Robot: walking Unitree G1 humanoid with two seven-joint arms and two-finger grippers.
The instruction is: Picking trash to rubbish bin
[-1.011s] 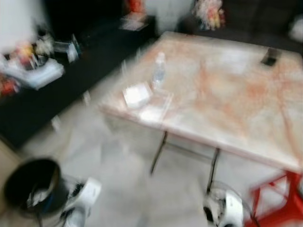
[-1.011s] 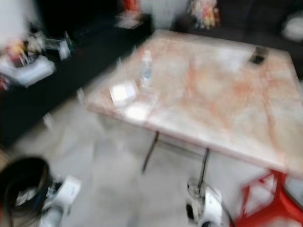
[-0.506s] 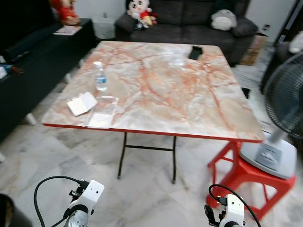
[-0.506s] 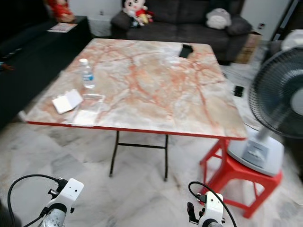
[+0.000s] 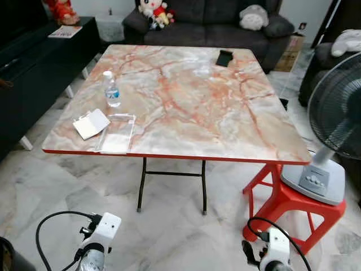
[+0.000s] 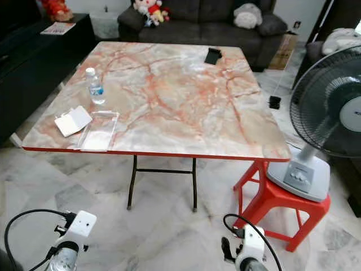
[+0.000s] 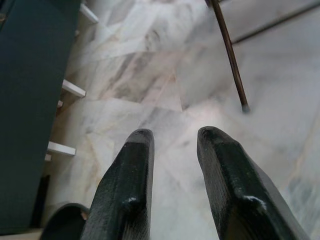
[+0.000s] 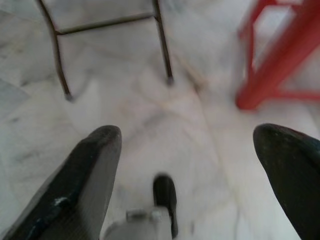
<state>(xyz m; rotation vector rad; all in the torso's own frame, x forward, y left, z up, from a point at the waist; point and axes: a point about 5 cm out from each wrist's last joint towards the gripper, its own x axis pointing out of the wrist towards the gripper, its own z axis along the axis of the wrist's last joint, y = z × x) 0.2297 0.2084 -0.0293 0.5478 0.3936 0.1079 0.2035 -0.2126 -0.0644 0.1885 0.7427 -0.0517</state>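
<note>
On the marble table (image 5: 225, 130), near its left front corner, stand a clear plastic water bottle (image 5: 111, 90), a white paper card (image 5: 91, 123) and a flat clear plastic wrapper (image 5: 117, 133). Both arms hang low over the floor, in front of the table. My left gripper (image 7: 172, 135) is open with a narrow gap and holds nothing. My right gripper (image 8: 187, 132) is open wide and empty. A dark rounded rim (image 7: 65, 222), probably the black bin, lies on the floor beside my left gripper.
A standing fan (image 5: 333, 118) rests on a red plastic stool (image 5: 293, 209) at the table's right front. A black phone (image 5: 224, 57) lies at the table's far side. A dark cabinet (image 5: 28, 62) runs along the left; a sofa (image 5: 208, 22) stands behind. Thin metal table legs (image 5: 141, 183) stand ahead.
The camera has swung right, from the black bin and cabinet to the table, and the blur has cleared. Both arms stay low and empty.
</note>
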